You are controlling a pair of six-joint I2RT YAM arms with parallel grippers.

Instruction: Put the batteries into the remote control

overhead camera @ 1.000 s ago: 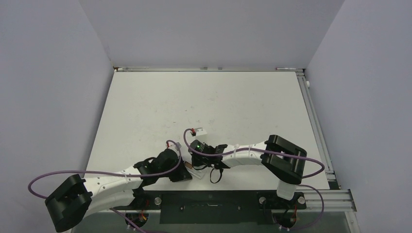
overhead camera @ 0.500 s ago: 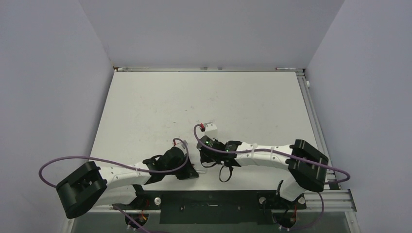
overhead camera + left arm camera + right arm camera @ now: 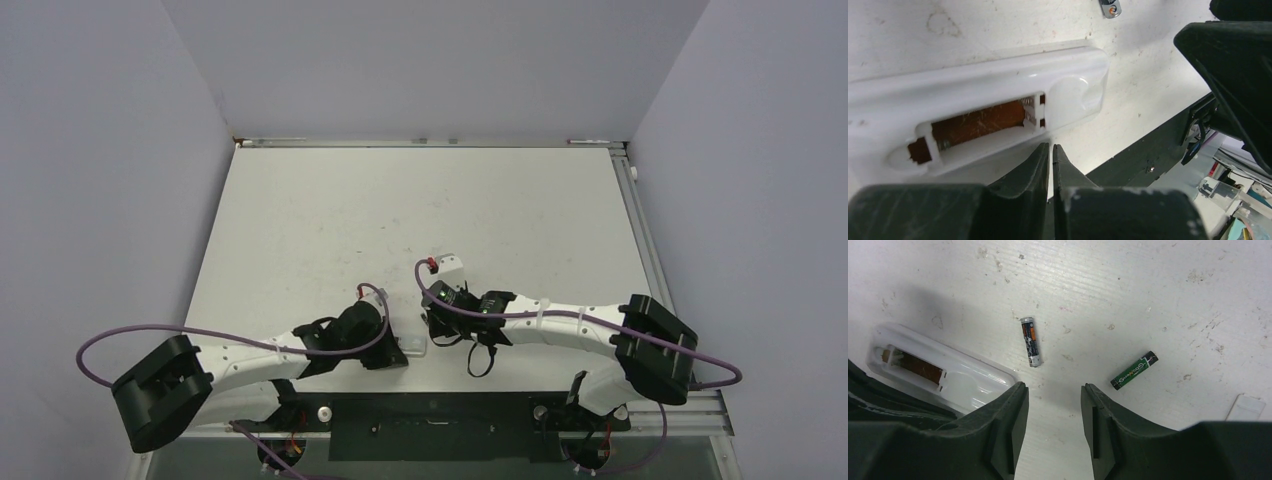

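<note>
Currently right fingers (image 3: 1015,405) released, empty; silver battery (image 3: 1030,341) at their 11 o'clock, long axis 12–6; left fingers (image 3: 1040,156) clenched, empty, just beside remote control (image 3: 978,107).

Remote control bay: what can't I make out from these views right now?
Left wrist: remote control runs off the left edge; left pincer covers its near rim; bay contacts blurred.
Top external: batteries too small or under the right arm.
Right wrist: white piece partly hidden behind the right pincer.

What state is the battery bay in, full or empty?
Empty: the remote control shows a bare brown bay; both batteries lie on the table.
</note>
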